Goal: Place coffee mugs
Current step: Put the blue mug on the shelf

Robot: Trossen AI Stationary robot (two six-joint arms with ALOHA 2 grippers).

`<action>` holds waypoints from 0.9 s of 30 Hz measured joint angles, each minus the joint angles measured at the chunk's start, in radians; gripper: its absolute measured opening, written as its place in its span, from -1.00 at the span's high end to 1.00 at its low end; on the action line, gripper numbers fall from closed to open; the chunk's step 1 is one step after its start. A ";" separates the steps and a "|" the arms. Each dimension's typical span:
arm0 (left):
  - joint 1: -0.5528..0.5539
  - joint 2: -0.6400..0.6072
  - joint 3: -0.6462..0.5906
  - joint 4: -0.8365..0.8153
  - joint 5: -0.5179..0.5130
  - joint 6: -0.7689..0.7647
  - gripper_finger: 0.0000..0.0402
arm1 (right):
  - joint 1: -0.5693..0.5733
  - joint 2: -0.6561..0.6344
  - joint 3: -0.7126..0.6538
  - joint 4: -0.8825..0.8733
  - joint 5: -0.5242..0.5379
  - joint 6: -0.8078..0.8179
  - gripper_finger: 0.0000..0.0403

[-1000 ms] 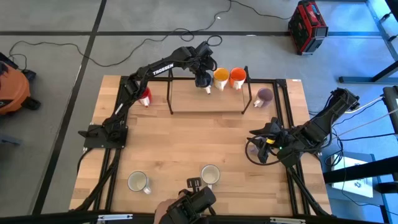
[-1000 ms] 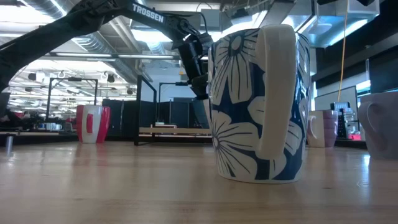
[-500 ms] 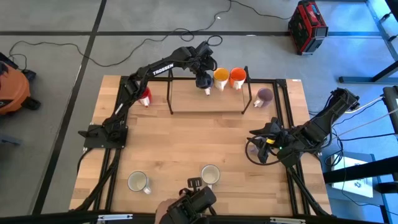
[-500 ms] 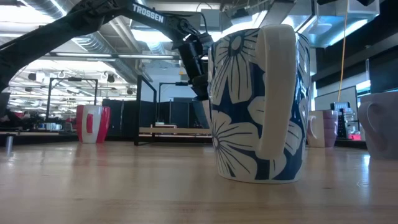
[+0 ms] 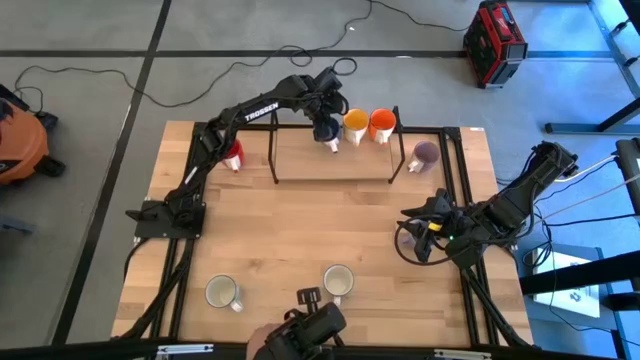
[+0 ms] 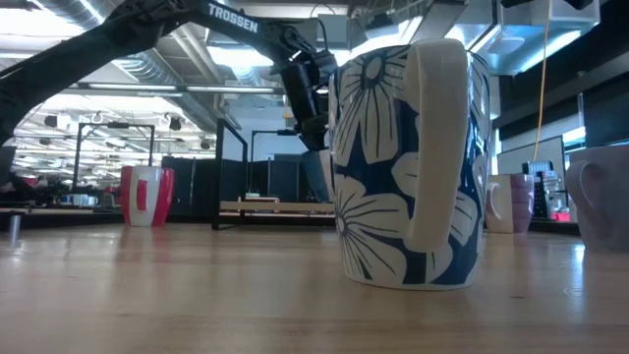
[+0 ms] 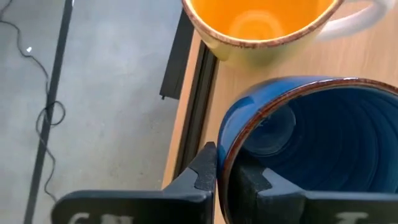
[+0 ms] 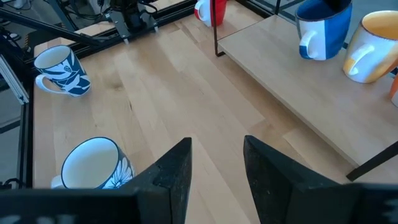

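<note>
A blue mug [image 7: 311,137] with a white handle stands upright on the raised wooden shelf [image 5: 330,165] at the far edge. My left gripper [image 7: 224,177] is shut on its rim. A yellow-orange mug [image 5: 355,125] and an orange mug [image 5: 381,123] stand next to it on the shelf. A red mug [image 5: 233,155] stands left of the shelf and a purple mug [image 5: 425,154] right of it. Two white flowered mugs [image 5: 222,292] [image 5: 338,281] stand near the front edge. My right gripper [image 8: 214,168] hovers open at the table's right, beside another purple mug [image 5: 405,238]. My left gripper pinches the blue mug's wall at the rim [image 7: 227,149], one finger inside the mug and one outside. The fingers come slanting down from above. The mug stands upright with its base [image 8: 320,55] on the shelf.
The shelf's dark metal legs [image 5: 273,155] and the table's black frame rails [image 5: 455,160] stand around the far area. A large flowered mug [image 6: 408,167] blocks much of the low view. Bare wood lies in the table's middle [image 5: 320,225].
</note>
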 joint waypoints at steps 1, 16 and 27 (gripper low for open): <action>0.000 0.000 0.002 -0.006 0.001 -0.005 0.93 | 0.000 0.000 0.000 0.000 0.000 0.000 0.34; 0.005 0.007 0.000 0.032 0.022 -0.017 0.73 | 0.000 0.000 0.000 0.000 -0.002 0.025 0.34; 0.007 0.007 0.000 0.055 0.014 -0.016 0.54 | 0.000 0.000 0.000 0.000 -0.003 0.025 0.34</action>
